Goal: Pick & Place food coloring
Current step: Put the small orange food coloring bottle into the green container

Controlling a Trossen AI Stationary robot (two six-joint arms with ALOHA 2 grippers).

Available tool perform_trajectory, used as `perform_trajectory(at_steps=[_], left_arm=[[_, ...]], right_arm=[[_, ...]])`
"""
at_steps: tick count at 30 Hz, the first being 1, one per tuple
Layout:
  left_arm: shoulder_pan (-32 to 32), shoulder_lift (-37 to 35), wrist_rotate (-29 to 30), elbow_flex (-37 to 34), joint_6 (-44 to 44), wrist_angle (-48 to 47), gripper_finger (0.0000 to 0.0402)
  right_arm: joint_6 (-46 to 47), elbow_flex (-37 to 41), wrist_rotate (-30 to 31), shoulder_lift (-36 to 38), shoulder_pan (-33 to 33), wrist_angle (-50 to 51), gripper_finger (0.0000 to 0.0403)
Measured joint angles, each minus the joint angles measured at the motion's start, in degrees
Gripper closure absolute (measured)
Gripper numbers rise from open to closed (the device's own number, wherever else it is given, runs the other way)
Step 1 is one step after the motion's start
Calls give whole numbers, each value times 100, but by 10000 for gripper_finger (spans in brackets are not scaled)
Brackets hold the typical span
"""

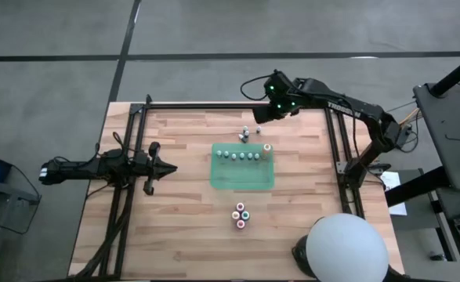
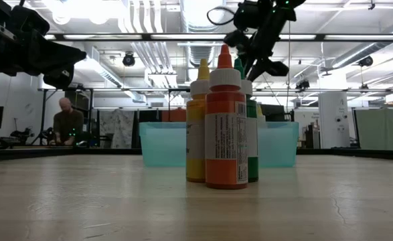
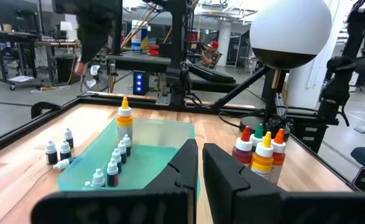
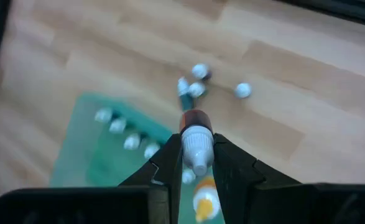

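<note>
Pale-capped bottle [image 4: 196, 140] between right fingers [image 4: 232, 163] — cap toward camera

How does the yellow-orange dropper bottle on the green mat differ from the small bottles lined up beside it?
The yellow-orange dropper bottle is clearly taller than the small bottles in the row. It has an orange body with a yellow pointed tip, while the small ones are dark with pale caps. It stands alone at one end of the row; they form a line of several. All stand upright on the green mat.
</note>
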State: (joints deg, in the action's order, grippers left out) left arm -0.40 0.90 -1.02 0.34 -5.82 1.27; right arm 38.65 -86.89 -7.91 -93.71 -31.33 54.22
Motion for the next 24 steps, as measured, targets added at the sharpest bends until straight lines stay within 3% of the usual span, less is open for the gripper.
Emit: perform_trajectory(at_steps=[3,12,18,24], left_arm=[[-4,1,0,0,0,-1,401],[-3,1,-1,2,0,-1,401],[-2,-1,0,0,1,-1,401],[-2,-1,0,2,1,-1,401]], right_arm=[[-651,0,-299,171,3,88,337],[-2235,-2,-298,434,68,1025,337],[-2260,-2,-227,439,477,1131,337],[-1544,-2,-232,503,1057,1160,337]])
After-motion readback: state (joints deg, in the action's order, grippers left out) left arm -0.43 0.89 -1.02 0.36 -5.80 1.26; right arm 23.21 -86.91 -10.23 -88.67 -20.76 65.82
